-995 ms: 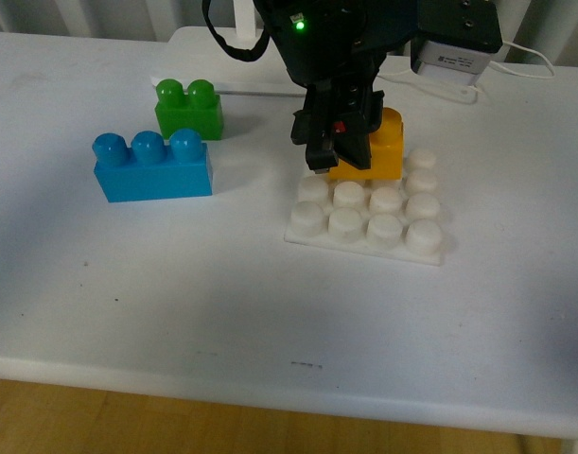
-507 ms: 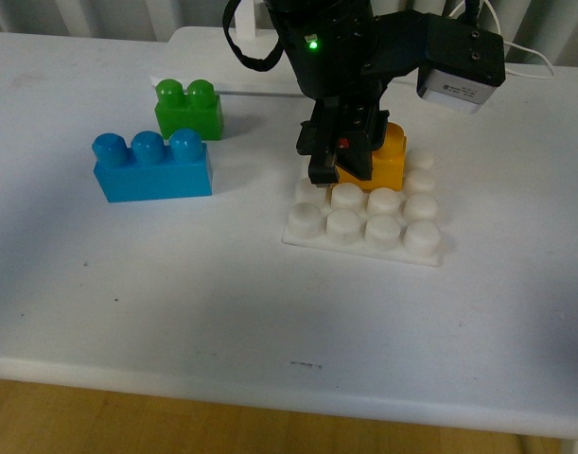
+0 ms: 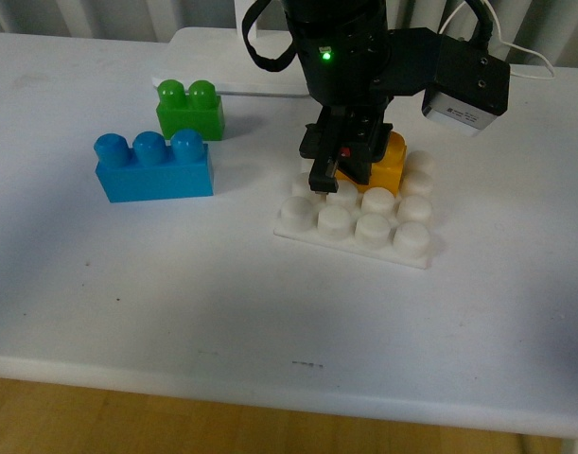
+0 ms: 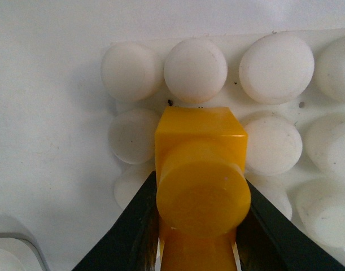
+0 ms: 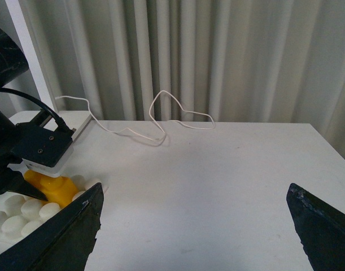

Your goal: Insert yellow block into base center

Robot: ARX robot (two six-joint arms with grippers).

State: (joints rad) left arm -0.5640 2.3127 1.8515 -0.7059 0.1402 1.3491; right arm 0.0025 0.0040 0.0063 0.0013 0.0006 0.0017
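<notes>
W/ L gripper clamped on yellow block, I square it over base ctr studs & press straight down.

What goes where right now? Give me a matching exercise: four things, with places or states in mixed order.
Things:
1 yellow block
2 base
3 blue brick
4 green brick

Places or states:
A leftmost in the front view
B gripped by the left end effector
C white, lying flat under the gripped piece
D two studs, farthest back

Pairs: 1-B, 2-C, 3-A, 4-D
</notes>
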